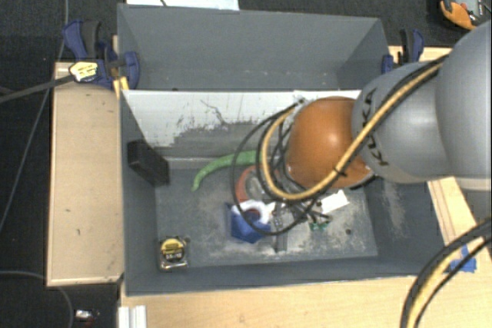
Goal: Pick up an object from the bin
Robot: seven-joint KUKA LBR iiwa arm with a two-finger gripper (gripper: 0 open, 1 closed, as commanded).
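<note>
Arm (430,127) comes in from the right and bends down into the grey bin (246,50). Orange wrist cover (327,138) and looped cables sit over the middle. Gripper (278,230) is low at the floor, centre-front; spread or closed, cannot tell. Blue crumpled thing (244,226) lies just left of it, red-and-white ring (247,192) behind that. Green curved strip (219,167) lies farther left. Black block (147,163) rests against the left wall. Yellow tape measure (173,252) sits front-left, well apart.

Grey KUKA-lettered arm (434,130) carries orange cover (323,136) and, seemingly, black-and-yellow cables (264,154).
</note>
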